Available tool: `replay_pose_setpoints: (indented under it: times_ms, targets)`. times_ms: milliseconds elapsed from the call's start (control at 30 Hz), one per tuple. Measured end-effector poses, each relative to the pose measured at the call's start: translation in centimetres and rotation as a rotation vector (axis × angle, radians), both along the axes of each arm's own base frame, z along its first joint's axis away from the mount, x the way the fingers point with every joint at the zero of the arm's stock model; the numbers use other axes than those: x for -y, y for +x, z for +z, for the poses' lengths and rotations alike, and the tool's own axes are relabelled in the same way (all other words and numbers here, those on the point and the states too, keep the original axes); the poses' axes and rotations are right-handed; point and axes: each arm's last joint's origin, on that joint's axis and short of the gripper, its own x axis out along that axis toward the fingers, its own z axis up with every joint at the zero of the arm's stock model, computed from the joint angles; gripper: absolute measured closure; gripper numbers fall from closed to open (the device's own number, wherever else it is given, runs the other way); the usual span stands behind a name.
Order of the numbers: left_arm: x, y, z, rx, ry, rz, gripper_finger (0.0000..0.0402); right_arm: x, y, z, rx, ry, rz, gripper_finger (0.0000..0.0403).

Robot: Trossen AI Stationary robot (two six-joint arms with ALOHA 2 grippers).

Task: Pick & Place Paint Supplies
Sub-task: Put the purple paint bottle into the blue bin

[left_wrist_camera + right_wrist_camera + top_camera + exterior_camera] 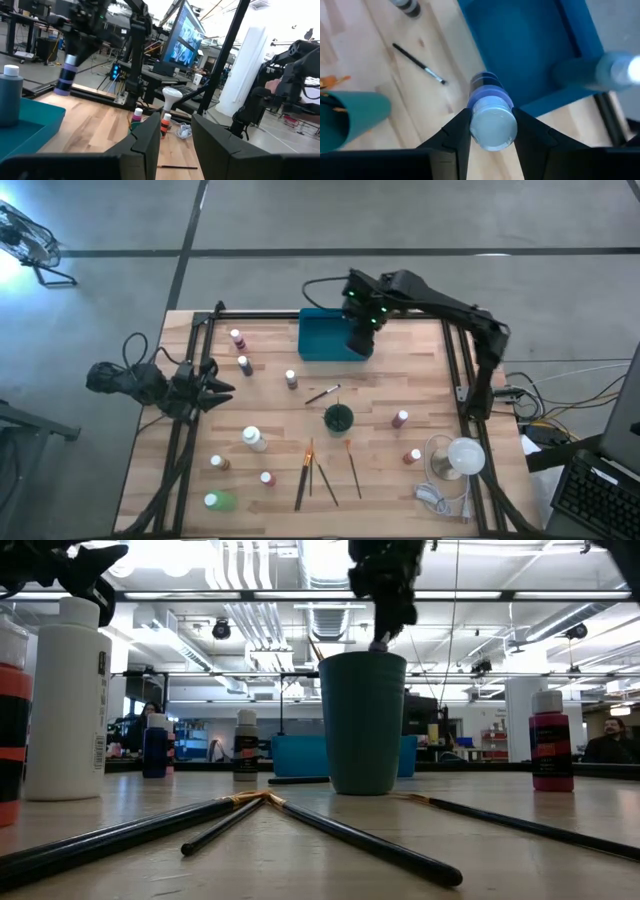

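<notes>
My right gripper [360, 343] hangs over the near right corner of the teal tray [322, 338], shut on a small purple bottle [491, 122] with a white cap. A blue white-capped bottle [10, 95] stands upright inside the tray. Several more small bottles stand on the table, among them a maroon one [400, 419] and a larger white one [253, 438]. Thin paintbrushes [305, 470] lie flat near the front edge, one more [322, 394] beside the dark green cup [338, 418]. My left gripper [175, 135] waits, open, at the table's left edge [200, 388]. My right gripper pinches the purple bottle between its two fingers at the top, by the white cap [492, 127]. The fingers [457, 131] come from above, pointing down. The bottle hangs upright below them [67, 75], lifted clear above the tray's edge.
A white lamp [462, 457] and its coiled cable [440, 498] sit at the table's near right corner. A black frame post [462, 370] runs along the right side. A paintbrush lies between the tray and the cup.
</notes>
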Motion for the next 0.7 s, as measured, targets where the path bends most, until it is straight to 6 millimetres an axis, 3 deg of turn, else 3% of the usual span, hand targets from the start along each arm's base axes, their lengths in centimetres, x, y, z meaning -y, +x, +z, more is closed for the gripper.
replay_pose_setpoints:
  times_ms: [300,500,700]
  targets:
    - [0.0,0.0,-0.5,-0.053,0.016,0.000,0.0284,4.7,3.1,-1.4,-0.083,-0.039,0.037,0.0289]
    - [0.0,0.0,-0.6,-0.062,0.022,0.001,0.0284,7.1,2.4,-3.6,-0.144,-0.011,0.024,0.0289]
    - [0.0,0.0,-0.7,-0.065,0.038,0.001,0.0284,7.8,2.2,-3.8,-0.133,-0.005,0.001,0.0289]
